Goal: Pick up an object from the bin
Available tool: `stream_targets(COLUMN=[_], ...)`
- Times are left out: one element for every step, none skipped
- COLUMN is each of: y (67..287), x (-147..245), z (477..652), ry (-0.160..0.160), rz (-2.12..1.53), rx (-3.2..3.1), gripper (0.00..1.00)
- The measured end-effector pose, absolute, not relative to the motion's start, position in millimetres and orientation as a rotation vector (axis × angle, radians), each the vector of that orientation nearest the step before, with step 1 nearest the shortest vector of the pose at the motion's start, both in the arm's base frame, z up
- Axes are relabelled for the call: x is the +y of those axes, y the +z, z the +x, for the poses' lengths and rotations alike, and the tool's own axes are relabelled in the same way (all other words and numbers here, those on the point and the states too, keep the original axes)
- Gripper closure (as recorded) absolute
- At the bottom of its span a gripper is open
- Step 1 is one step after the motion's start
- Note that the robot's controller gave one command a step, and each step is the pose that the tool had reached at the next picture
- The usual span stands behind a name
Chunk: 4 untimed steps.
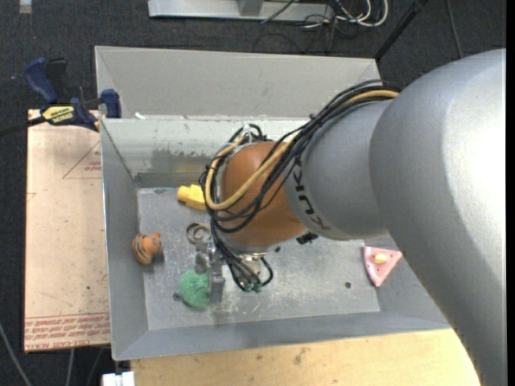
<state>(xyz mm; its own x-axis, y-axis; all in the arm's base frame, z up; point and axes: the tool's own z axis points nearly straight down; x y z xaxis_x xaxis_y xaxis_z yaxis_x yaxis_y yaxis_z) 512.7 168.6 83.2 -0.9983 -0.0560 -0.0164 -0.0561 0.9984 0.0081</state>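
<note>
Down in the bin [322, 292], the gripper [216, 285] hangs beside a green lump [191, 290]

Mostly dull metal in my view, a few bits of plastic, and one soft-looking lump.

From my screen the bin [241, 83] reads as grey sheet metal, matt on the walls, scuffed and speckled on the floor. The arm's shell [418, 167] is a smooth, satin silver-grey. The orange cover [257, 203] at its wrist is smooth with a slight gloss, and the cables [241, 163] over it have dark and yellowish rubbery sheaths. The gripper [215, 284] looks like bare grey metal. The green lump [191, 290] seems matt and soft. The yellow piece [191, 196] and the pink triangle [381, 264] look like smooth plastic. The orange-and-brown striped thing [146, 248] is dull, and I can't tell its material.
</note>
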Motion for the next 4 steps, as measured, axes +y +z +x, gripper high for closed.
stream_targets(y=[83.2,83.2,83.1,83.1], x=[168.5,168.5,168.5,168.6], z=[512.8,512.8,512.8,512.8], ry=[0.014,0.014,0.015,0.015], rz=[-0.087,-0.086,-0.086,-0.086], rx=[3.124,3.124,3.124,3.124], gripper=[1.0,1.0,1.0,1.0])
